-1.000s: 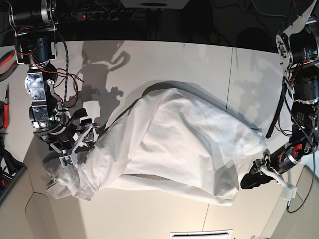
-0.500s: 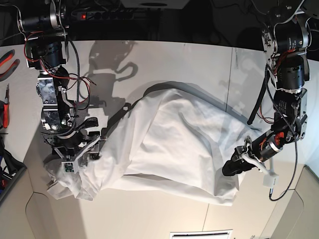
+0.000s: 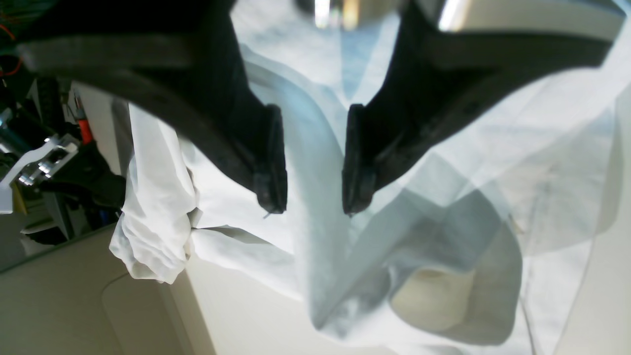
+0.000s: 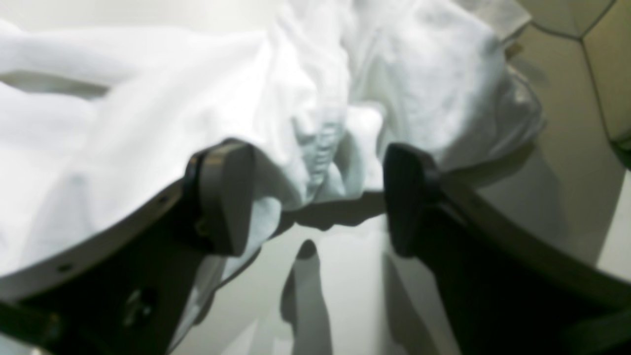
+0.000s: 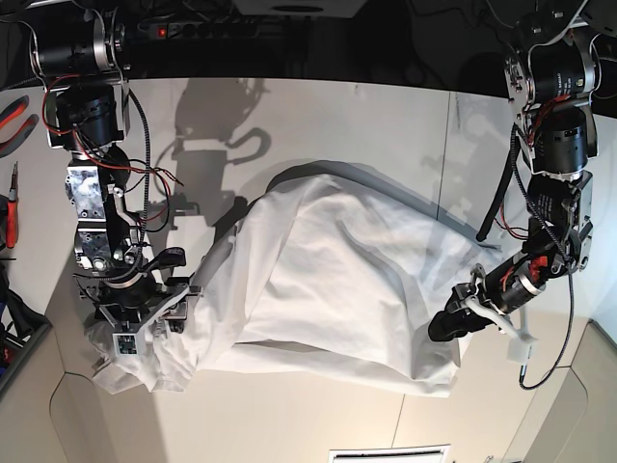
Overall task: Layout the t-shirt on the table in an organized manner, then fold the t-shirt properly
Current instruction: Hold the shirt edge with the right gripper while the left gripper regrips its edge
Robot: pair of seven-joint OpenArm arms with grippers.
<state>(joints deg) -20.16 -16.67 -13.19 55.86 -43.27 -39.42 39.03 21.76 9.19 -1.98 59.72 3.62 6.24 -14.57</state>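
The white t-shirt [image 5: 328, 280] lies crumpled across the bench [image 5: 318, 125]. The left gripper [image 3: 310, 158] has its jaws parted astride a fold; the right gripper [image 4: 315, 197] jaws gape wide at a bunched edge.

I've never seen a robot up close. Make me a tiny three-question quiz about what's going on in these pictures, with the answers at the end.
1. True or false: the t-shirt lies flat and neatly spread on the table.
2. Which gripper has its jaws spread wider? A) left gripper B) right gripper
3. Fill in: the cloth that shows between the right gripper's jaws is the shirt's bunched ____.

Key
1. False: it is rumpled, with folds and a bunched end.
2. B: the right jaws stand wide apart; the left are partly open around a ridge of cloth.
3. Edge.
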